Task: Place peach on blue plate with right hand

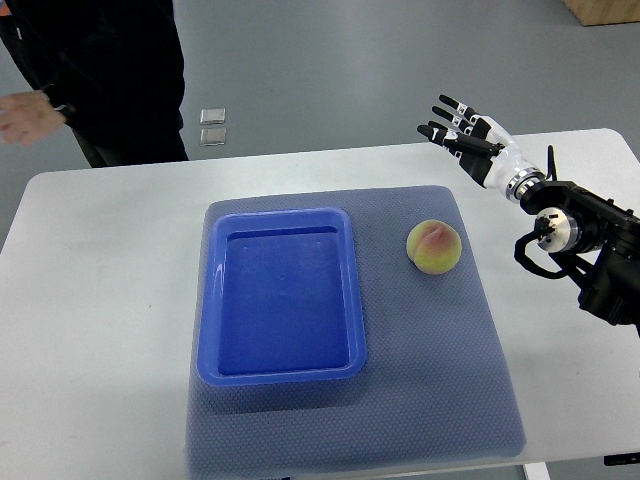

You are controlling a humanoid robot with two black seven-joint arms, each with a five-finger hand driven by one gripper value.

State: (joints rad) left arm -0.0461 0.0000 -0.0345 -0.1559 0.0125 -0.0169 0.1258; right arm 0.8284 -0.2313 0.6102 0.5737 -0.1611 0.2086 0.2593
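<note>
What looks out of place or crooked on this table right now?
Nothing looks spilled or damaged. The peach sits whole on the grey mat, just right of the empty blue plate. The right hand, fingers spread, hovers off beyond the mat's far right corner.

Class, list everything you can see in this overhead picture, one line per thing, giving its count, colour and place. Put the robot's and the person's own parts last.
peach: one, yellow-pink, on the mat, right of the tray, touching nothing else
blue plate: one, blue, a rectangular tray, empty, on the mat's left part
mat: one, grey-blue, centre of the table
table: one, white, fills most of the view
small square items: two, pale grey, on the floor beyond the table
right hand: one, black and white, fingers spread, holding nothing, past the table's far right edge
person: one, dark clothing, top left, a blurred hand at the left edge
</note>
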